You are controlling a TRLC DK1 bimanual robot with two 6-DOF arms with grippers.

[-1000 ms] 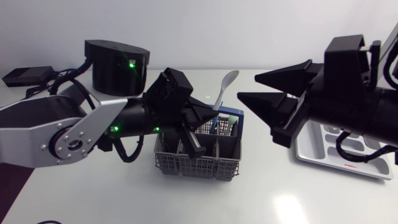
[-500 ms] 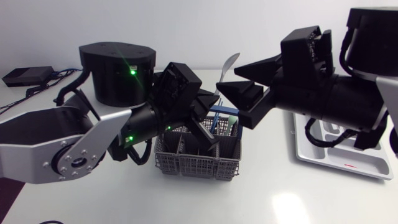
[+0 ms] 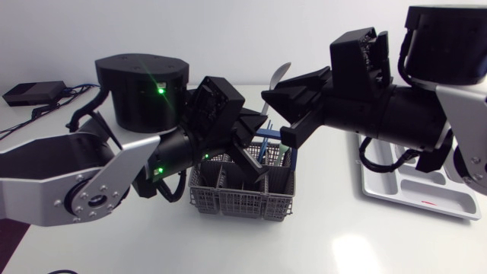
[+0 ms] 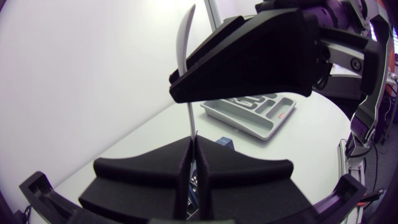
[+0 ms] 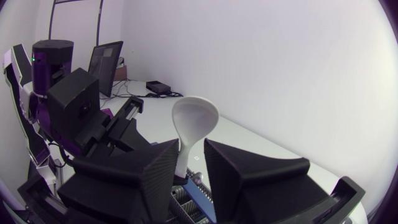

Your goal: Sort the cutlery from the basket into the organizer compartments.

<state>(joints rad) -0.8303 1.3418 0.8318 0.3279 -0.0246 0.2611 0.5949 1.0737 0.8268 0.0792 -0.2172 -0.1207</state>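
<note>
Spoon (image 5: 194, 118), white and just one, stands nearly upright with its bowl uppermost. The left end effector (image 4: 191, 146) is clamped tight on the lower handle, its two fingers pressed together with only the thin stem between them. The right end effector (image 5: 191, 152) is parted to a narrow gap around the spoon's neck, just under the bowl. The stem lies close against one finger (whether it touches I cannot tell) and the other finger stands apart from it.

Both end effectors meet above the single grey mesh basket (image 3: 240, 199), which sits near the middle of the tabletop (image 3: 342, 243). The left one hangs low over the basket and hides some of its cells. A blue handle (image 3: 263, 152) and a pale green piece beside it show in the far cells; how many more pieces lie there cannot be counted.

One white organizer (image 3: 403, 199) lies on the tabletop to the right of the basket, well apart from it and partly under the right arm. In the left wrist view the right end effector covers part of the organizer. A small black box (image 3: 32, 92) sits at the far left.
</note>
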